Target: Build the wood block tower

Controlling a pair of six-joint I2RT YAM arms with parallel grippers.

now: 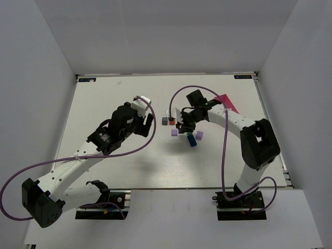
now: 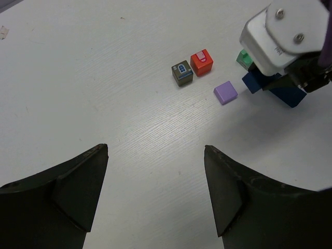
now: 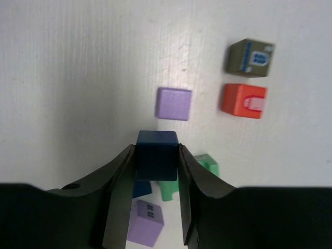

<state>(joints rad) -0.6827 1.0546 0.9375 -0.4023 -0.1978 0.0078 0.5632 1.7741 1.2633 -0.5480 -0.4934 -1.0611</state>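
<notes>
My right gripper (image 3: 156, 147) is shut on a dark blue cube (image 3: 156, 161) and holds it over the cluster; it also shows in the top view (image 1: 182, 126). Below it lie a green block (image 3: 207, 166), a longer blue block (image 3: 141, 188) and a purple cube with windows (image 3: 145, 223). Ahead of it on the table are a plain purple cube (image 3: 174, 103), an orange-red cube (image 3: 244, 100) and an olive cube (image 3: 250, 57). My left gripper (image 2: 155, 155) is open and empty, short of the cubes, left of the cluster in the top view (image 1: 149, 127).
A pink box (image 1: 225, 101) lies at the back right, partly under my right arm. The white table (image 1: 114, 104) has walls on three sides. In the left wrist view, the right gripper's white housing (image 2: 280, 31) hangs over the cubes.
</notes>
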